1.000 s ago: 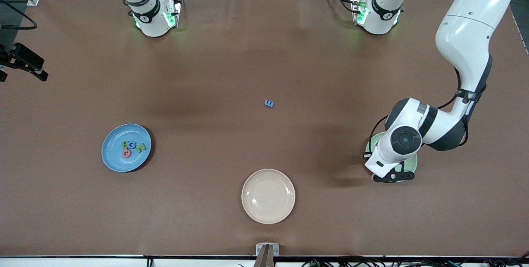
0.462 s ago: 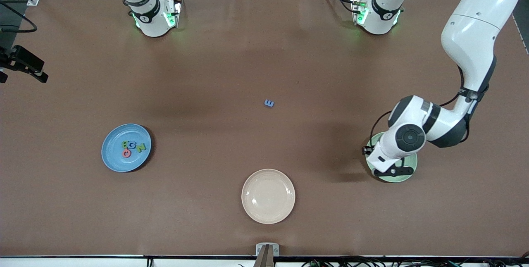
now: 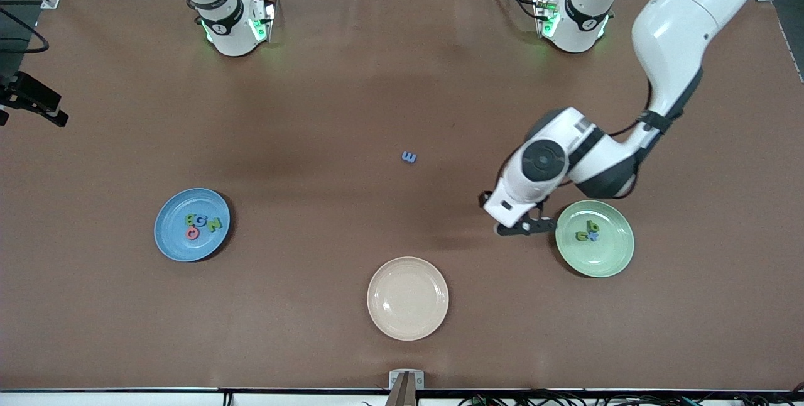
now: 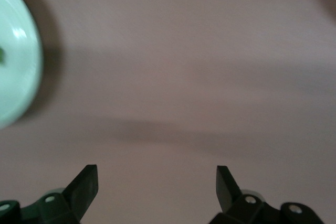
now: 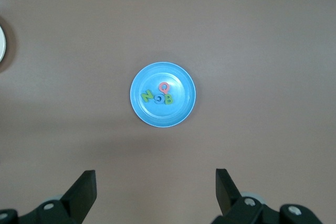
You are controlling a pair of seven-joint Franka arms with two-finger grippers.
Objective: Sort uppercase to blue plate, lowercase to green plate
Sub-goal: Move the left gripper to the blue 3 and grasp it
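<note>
The blue plate (image 3: 176, 239) holds the uppercase green B (image 3: 190, 220), blue G (image 3: 200, 222), green N (image 3: 215, 225) and coral Q (image 3: 192, 233). The green plate (image 3: 608, 256) holds a green p (image 3: 592, 225), a green u (image 3: 581, 236) and a blue x (image 3: 594, 236). The blue m (image 3: 409, 157) lies alone mid-table. My left gripper (image 3: 524, 228) is open and empty over bare table beside the green plate (image 4: 16, 77); it also shows in the left wrist view (image 4: 156, 179). My right gripper (image 5: 156, 182) is open and empty, high over the blue plate (image 5: 176, 115), and shows at the left edge of the front view.
An empty cream plate (image 3: 407, 298) sits near the front camera's edge, between the two other plates. Both arm bases stand along the farthest edge.
My left arm has swung off the green plate toward the table's middle, uncovering the three letters on that plate. The blue m and the other plates have not moved.
</note>
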